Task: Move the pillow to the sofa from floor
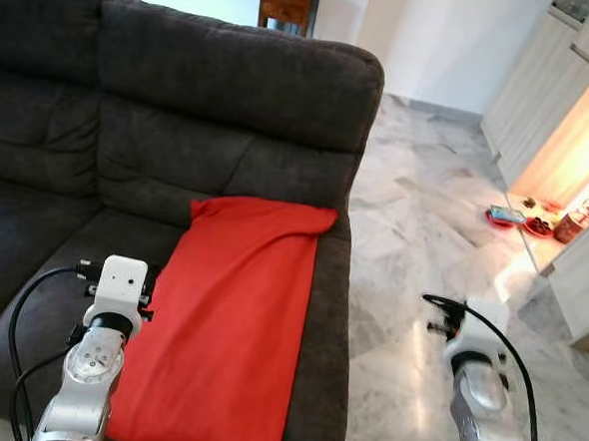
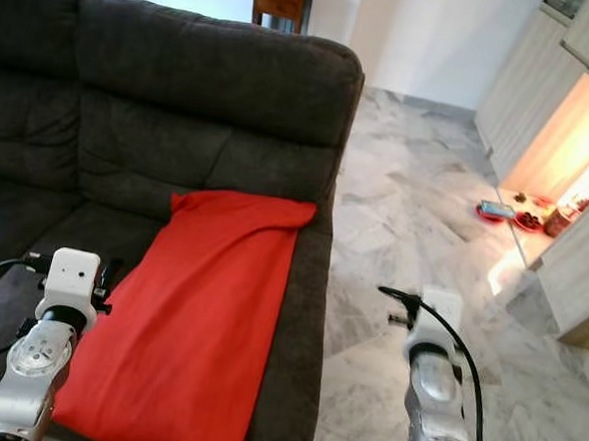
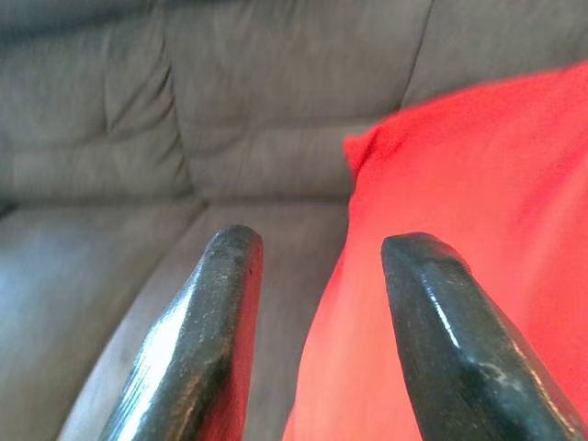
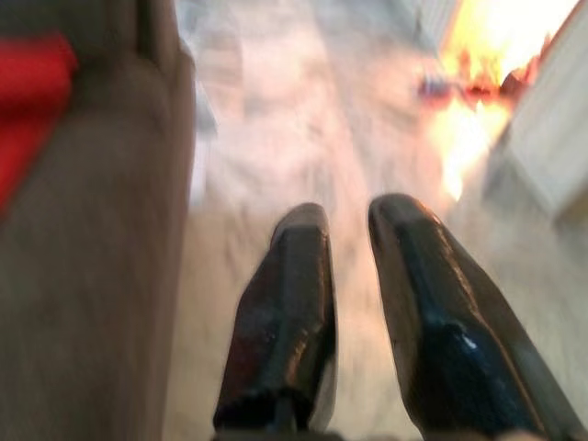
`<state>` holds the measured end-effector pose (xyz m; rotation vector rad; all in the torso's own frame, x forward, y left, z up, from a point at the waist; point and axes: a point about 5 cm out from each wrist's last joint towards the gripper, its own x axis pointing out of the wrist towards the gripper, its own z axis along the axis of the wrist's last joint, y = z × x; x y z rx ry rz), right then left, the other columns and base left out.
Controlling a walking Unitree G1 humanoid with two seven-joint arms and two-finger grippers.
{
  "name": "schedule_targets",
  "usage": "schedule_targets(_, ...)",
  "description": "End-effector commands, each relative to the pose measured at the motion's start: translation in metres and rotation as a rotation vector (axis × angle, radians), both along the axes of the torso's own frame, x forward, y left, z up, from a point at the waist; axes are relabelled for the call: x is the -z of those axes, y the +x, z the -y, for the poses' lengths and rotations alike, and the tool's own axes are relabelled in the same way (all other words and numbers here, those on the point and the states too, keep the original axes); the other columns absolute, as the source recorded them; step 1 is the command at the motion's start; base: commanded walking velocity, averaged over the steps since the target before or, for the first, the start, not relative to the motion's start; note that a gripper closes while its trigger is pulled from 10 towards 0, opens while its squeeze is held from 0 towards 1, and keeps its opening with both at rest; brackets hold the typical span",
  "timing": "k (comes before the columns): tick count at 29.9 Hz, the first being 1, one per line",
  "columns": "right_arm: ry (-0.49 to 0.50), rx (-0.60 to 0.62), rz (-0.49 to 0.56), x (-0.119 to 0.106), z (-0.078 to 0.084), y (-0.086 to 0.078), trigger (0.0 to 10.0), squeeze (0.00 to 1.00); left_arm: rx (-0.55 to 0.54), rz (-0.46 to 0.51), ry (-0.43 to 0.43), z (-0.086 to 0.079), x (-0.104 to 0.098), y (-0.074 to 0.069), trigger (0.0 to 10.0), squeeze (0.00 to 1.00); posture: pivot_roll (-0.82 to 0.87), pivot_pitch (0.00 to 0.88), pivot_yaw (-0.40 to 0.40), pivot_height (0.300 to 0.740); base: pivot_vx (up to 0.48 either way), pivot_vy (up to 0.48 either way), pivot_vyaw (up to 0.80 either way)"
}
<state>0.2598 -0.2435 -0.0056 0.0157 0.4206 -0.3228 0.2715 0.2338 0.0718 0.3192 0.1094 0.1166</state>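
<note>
Living room, marble floor (image 1: 415, 218) pale and veined, running off towards lit cupboards on the robot's right.

Item one — sofa (image 1: 182, 104), dark grey fabric, two seats in view, with a padded armrest on its right end beside the open floor. Its back cushions stand upright; a wooden cabinet (image 1: 286, 2) shows beyond the backrest.

Item two — pillow (image 1: 223, 326), red, flat and long. It lies on the right-hand seat cushion, top edge touching the foot of the backrest, its right side along the armrest, lower end reaching the front of the seat. It rests on the sofa and not on the floor, so the task's goal looks met; it lies slack, with nothing holding it.

Item three — left gripper (image 3: 317, 331), fingers (image 3: 197, 340) parted with a clear gap and nothing between them. It hovers over the seat just beside the pillow's left edge, apart from the cloth, which reads as a released hold.

Item four — right gripper (image 4: 354, 322), fingers close together with only a narrow slit between, holding nothing. It hangs over the bare floor outside the armrest, well apart from the pillow, likely idle.

Item five — small coloured dishes (image 1: 515, 218) on the floor near the cupboards, too far off to identify, and of no bearing on the job.
</note>
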Motion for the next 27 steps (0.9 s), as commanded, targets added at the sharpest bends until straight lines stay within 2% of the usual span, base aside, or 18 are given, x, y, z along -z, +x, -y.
schedule_targets(1, 0.021, 0.055, -0.07, 0.013, 0.007, -0.013, 10.0, 0.0, -0.023, -0.03, -0.037, -0.002, 0.012, -0.006, 10.0, 0.0, 0.12, 0.0, -0.117, 0.74, 0.0, 0.0, 0.0)
schedule_targets(6, 0.098, 0.17, -0.239, 0.045, 0.012, -0.053, 10.0, 0.0, -0.045, -0.14, -0.076, -0.005, 0.043, -0.02, 10.0, 0.0, 0.12, 0.0, -0.115, 0.74, 0.0, 0.0, 0.0)
schedule_targets(9, 0.11, 0.215, -0.314, 0.056, 0.014, -0.071, 10.0, 0.0, -0.049, -0.174, -0.082, -0.004, 0.052, -0.026, 10.0, 0.0, 0.12, 0.0, -0.112, 0.74, 0.0, 0.0, 0.0)
schedule_targets(10, 0.115, 0.238, -0.39, 0.067, 0.013, -0.091, 10.0, 0.0, -0.057, -0.209, -0.092, -0.004, 0.063, -0.032, 10.0, 0.0, 0.12, 0.0, -0.108, 0.74, 0.0, 0.0, 0.0)
schedule_targets(15, 0.112, 0.262, -0.52, 0.083, 0.01, -0.123, 10.0, 0.0, -0.066, -0.26, -0.107, -0.005, 0.078, -0.042, 10.0, 0.0, 0.12, 0.0, -0.101, 0.74, 0.0, 0.0, 0.0)
schedule_targets(20, 0.133, 0.247, -0.576, 0.09, 0.005, -0.14, 10.0, 0.0, -0.064, -0.326, -0.142, -0.002, 0.093, -0.052, 10.0, 0.0, 0.12, 0.0, -0.09, 0.74, 0.0, 0.0, 0.0)
schedule_targets(23, 0.132, 0.246, -0.591, 0.091, 0.004, -0.144, 10.0, 0.0, -0.058, -0.358, -0.162, 0.001, 0.099, -0.056, 10.0, 0.0, 0.12, 0.0, -0.082, 0.74, 0.0, 0.0, 0.0)
schedule_targets(27, 0.143, 0.197, -0.624, 0.095, -0.005, -0.149, 10.0, 0.0, -0.07, -0.448, -0.194, 0.002, 0.114, -0.067, 10.0, 0.0, 0.11, 0.0, -0.066, 0.74, 0.0, 0.0, 0.0)
